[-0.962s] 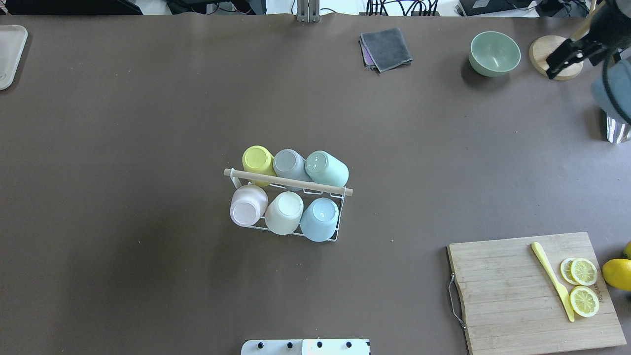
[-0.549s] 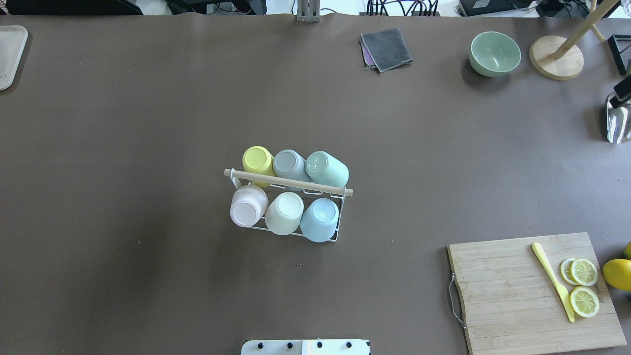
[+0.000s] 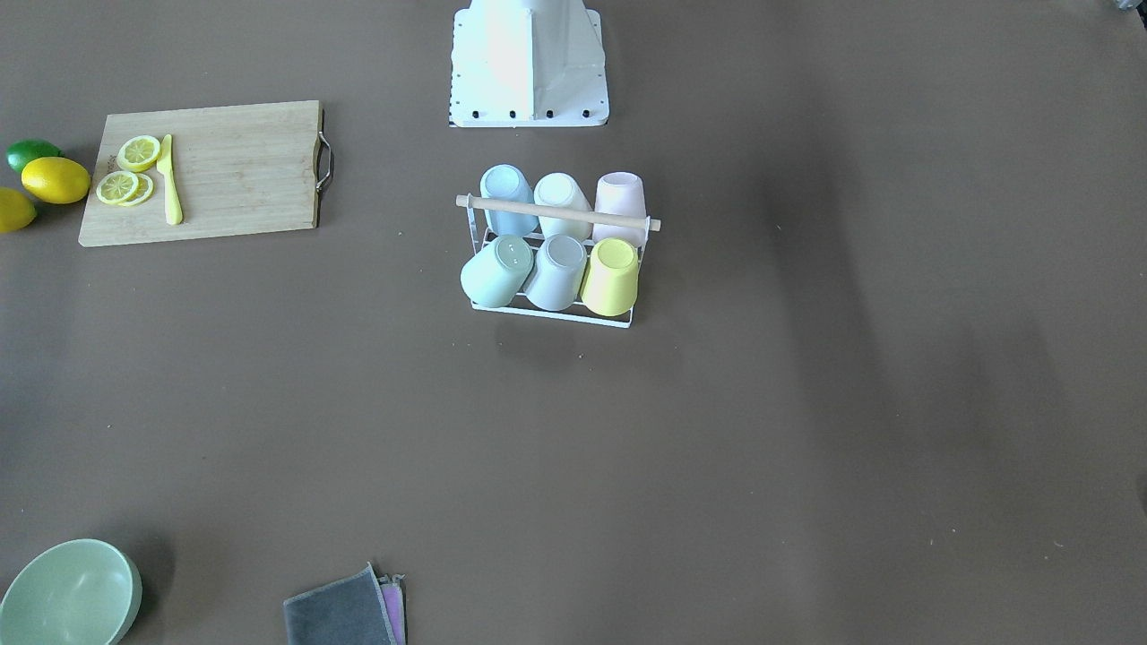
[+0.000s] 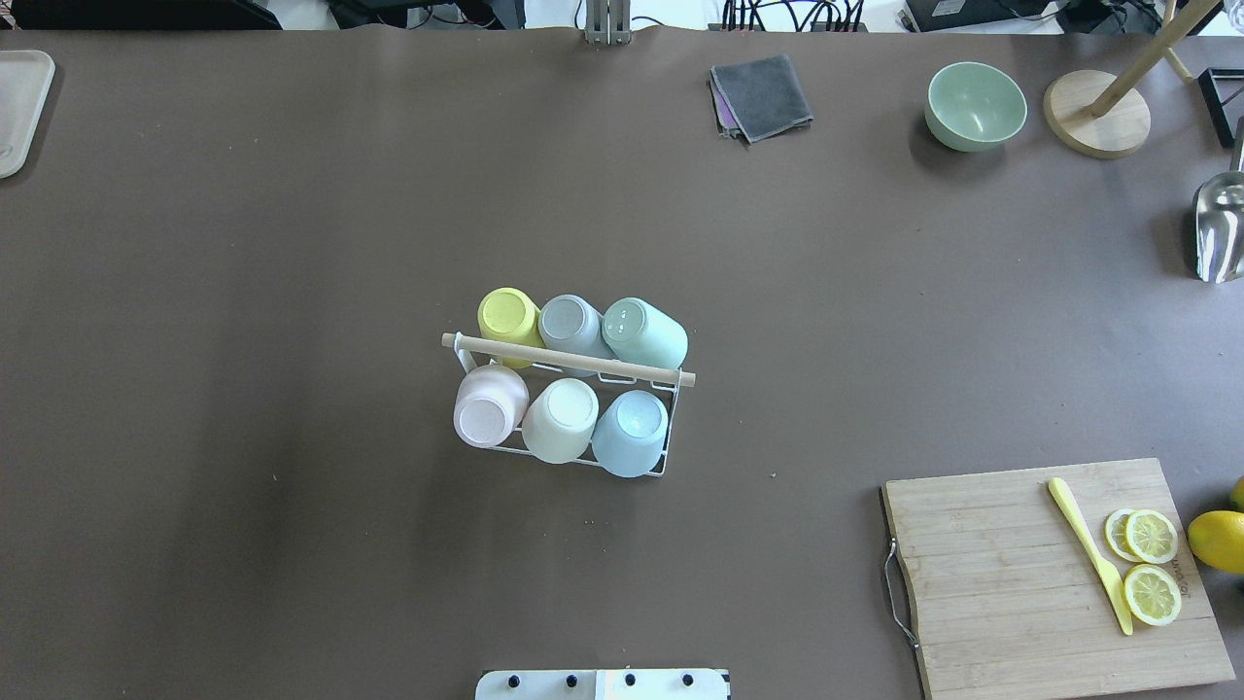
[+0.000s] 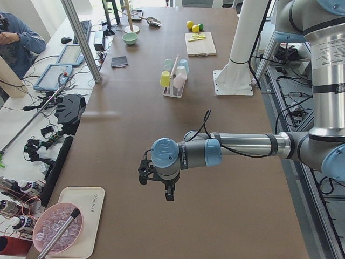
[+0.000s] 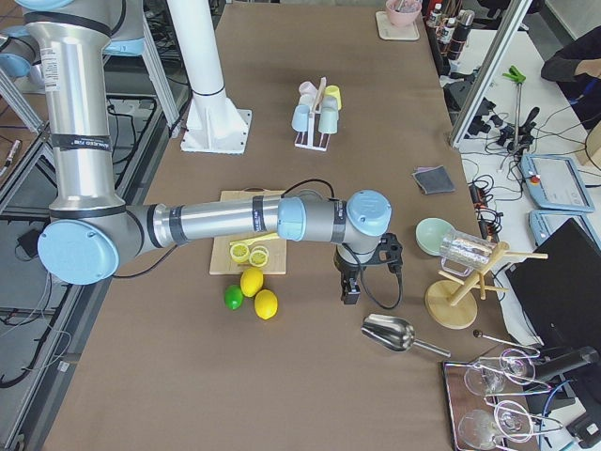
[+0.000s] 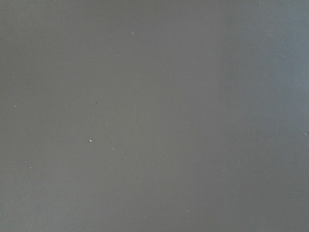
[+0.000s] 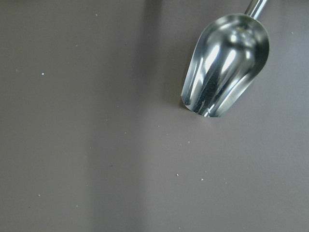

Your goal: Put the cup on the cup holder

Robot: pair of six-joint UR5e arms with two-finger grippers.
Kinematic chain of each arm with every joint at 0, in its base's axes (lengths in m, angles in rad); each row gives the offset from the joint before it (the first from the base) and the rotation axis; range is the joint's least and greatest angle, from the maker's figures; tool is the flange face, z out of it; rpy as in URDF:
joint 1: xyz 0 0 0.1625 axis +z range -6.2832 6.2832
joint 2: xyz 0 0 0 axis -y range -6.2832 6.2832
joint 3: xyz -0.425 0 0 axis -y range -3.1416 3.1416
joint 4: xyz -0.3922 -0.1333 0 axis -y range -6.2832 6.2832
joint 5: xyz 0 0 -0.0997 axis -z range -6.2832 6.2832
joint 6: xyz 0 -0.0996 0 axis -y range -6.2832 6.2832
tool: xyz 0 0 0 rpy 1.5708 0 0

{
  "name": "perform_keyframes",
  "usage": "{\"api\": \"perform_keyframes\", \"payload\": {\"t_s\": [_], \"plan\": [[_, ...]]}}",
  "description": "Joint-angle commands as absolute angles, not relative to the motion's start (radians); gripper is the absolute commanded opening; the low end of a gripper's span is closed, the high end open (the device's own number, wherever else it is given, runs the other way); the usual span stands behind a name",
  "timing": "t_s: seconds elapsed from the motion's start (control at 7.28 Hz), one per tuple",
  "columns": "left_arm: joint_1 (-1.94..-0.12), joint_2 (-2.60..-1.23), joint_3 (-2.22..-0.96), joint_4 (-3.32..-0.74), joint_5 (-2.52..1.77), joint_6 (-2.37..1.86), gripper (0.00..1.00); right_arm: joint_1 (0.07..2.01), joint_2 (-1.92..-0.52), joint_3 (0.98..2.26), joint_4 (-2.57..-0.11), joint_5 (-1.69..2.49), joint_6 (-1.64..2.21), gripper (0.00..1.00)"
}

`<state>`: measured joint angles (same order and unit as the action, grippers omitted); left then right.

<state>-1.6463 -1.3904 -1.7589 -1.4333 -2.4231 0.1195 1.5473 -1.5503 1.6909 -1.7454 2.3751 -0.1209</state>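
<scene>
The white wire cup holder with a wooden dowel handle point(image 4: 569, 359) stands mid-table, also in the front view point(image 3: 557, 213). Several cups sit upside down on its prongs: yellow point(image 4: 508, 316), grey point(image 4: 573, 324) and green point(image 4: 643, 331) in the far row, pink point(image 4: 489, 406), cream point(image 4: 561, 419) and blue point(image 4: 631, 432) in the near row. My left gripper point(image 5: 156, 186) hangs over bare table far from the rack, seen only from the side. My right gripper point(image 6: 362, 282) hovers near the metal scoop point(image 8: 227, 63), seen only from the side. I cannot tell whether either is open or shut.
A cutting board point(image 4: 1011, 574) with lemon slices and a yellow knife lies at the near right, whole lemons beside it. A green bowl point(image 4: 975, 105), a grey cloth point(image 4: 761, 95), a wooden stand base point(image 4: 1096, 115) and the scoop point(image 4: 1217, 228) sit along the far right.
My right arm has moved out of the overhead view past its right edge. The rack and its cups have not moved.
</scene>
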Motion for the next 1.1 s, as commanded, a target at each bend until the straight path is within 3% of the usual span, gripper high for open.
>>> {"api": "perform_keyframes", "payload": {"t_s": [0.0,0.96], "plan": [[-1.646,-1.384,-1.782,-1.428,-2.419,0.12,0.99,1.591,-1.603,1.695,-1.746,2.373,-0.133,1.0],[-1.638,-1.397,-1.761,-1.396,-2.318,0.117,0.99,1.591,-1.617,1.686,-1.746,2.355,-0.121,1.0]]}}
